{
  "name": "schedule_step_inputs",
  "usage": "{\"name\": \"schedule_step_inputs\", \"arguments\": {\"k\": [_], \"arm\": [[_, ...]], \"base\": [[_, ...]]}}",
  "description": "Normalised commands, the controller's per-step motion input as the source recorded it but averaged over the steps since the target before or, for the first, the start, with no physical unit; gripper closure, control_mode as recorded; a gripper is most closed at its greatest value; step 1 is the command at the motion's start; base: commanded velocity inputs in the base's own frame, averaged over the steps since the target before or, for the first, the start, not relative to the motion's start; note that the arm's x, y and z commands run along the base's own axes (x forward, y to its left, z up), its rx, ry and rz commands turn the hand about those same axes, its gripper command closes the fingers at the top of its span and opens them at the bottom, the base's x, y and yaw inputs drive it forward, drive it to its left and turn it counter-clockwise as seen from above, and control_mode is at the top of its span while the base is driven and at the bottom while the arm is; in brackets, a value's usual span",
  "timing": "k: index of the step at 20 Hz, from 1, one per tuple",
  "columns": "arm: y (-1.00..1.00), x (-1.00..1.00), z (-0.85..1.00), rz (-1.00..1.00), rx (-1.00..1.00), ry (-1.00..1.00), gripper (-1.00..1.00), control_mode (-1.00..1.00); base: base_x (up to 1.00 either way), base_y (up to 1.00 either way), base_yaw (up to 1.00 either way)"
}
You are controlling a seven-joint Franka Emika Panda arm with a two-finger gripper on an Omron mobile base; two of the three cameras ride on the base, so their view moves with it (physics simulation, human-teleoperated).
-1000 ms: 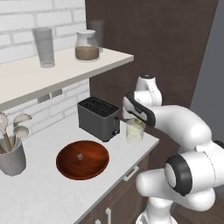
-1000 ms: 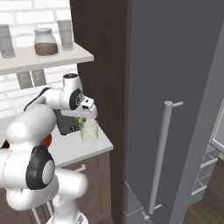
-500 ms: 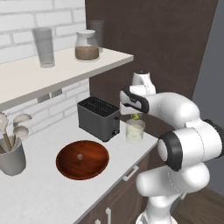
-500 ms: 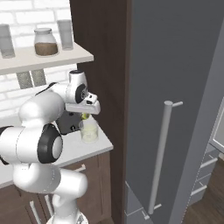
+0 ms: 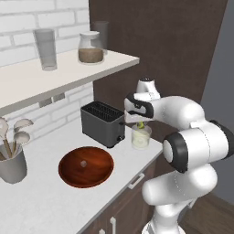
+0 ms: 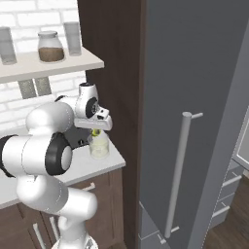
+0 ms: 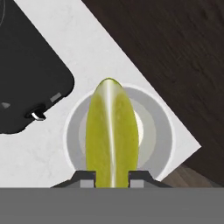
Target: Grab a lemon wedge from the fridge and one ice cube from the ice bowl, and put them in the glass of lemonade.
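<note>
My gripper point(image 5: 140, 123) hangs just above the glass of lemonade point(image 5: 140, 137), which stands on the counter to the right of the black toaster. It is shut on the lemon wedge point(image 7: 111, 135), a yellow-green slice pointing down over the glass rim point(image 7: 72, 131) in the hand view. From the right, the gripper point(image 6: 96, 132) sits directly over the glass point(image 6: 99, 147). The ice bowl point(image 5: 86, 167), reddish-brown and shallow, lies left of the toaster with one ice cube point(image 5: 83, 163) in it. The grey fridge point(image 6: 194, 73) fills the right, a door standing open.
The black toaster point(image 5: 103, 123) stands close to the glass on its left. A grey utensil cup point(image 5: 11, 164) sits at the far left of the counter. Overhead, a shelf point(image 5: 68, 68) carries a tall glass and a jar. The counter edge runs just right of the glass.
The arm has swung its elbow round, and the gripper with the lemon wedge has sunk a little closer to the glass.
</note>
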Motion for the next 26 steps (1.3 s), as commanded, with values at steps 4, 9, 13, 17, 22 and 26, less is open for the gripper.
{"name": "schedule_step_inputs", "arguments": {"k": [4, 9, 13, 17, 22, 26], "arm": [[0.0, 0.0, 0.0, 0.0, 0.0, 0.0, 1.0, -1.0], [0.0, 0.0, 0.0, 0.0, 0.0, 0.0, -1.0, -1.0], [0.0, 0.0, 0.0, 0.0, 0.0, 0.0, -1.0, -1.0], [0.0, 0.0, 0.0, 0.0, 0.0, 0.0, -1.0, -1.0], [0.0, -0.12, 0.06, 0.0, 0.0, 0.0, -1.0, -1.0], [0.0, -0.27, 0.14, 0.0, 0.03, -0.02, -1.0, -1.0]], "base": [[0.0, 0.0, 0.0], [0.0, 0.0, 0.0], [0.0, 0.0, 0.0], [0.0, 0.0, 0.0], [0.0, 0.0, 0.0], [0.0, 0.0, 0.0]]}}
